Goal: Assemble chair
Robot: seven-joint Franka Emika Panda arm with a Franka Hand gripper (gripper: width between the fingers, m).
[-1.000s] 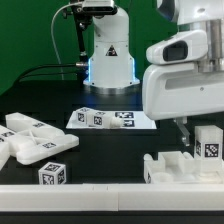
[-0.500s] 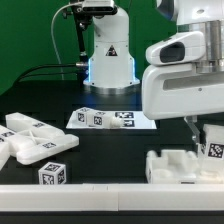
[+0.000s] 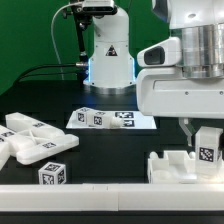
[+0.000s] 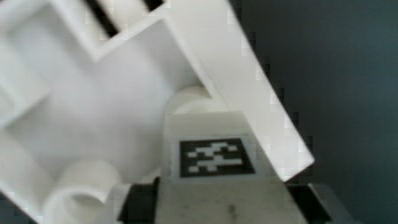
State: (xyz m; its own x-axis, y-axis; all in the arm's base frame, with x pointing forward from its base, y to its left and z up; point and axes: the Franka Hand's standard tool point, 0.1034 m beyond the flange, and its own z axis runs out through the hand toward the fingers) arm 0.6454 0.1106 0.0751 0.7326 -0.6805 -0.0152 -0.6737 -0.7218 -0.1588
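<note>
My gripper (image 3: 199, 131) hangs at the exterior view's right, shut on a short white chair post (image 3: 207, 147) with a black-and-white tag on its side. In the wrist view the tagged post (image 4: 217, 150) fills the gap of the gripper (image 4: 217, 206), and a dark finger (image 4: 153, 202) presses each side of it. The post stands against a chunky white chair panel (image 3: 176, 166) lying on the black table. That panel (image 4: 107, 95) shows in the wrist view with a slot in it. Other white chair pieces (image 3: 30, 140) lie at the exterior view's left.
The marker board (image 3: 112, 119) lies flat in the middle of the table, in front of the arm's base (image 3: 108, 58). A small tagged white piece (image 3: 57, 173) stands near the white front rail (image 3: 70, 195). A green backdrop stands behind.
The jaws have closed from wide open onto the tagged post. The arm's head has shifted slightly toward the exterior view's left, and the post moved a little with it.
</note>
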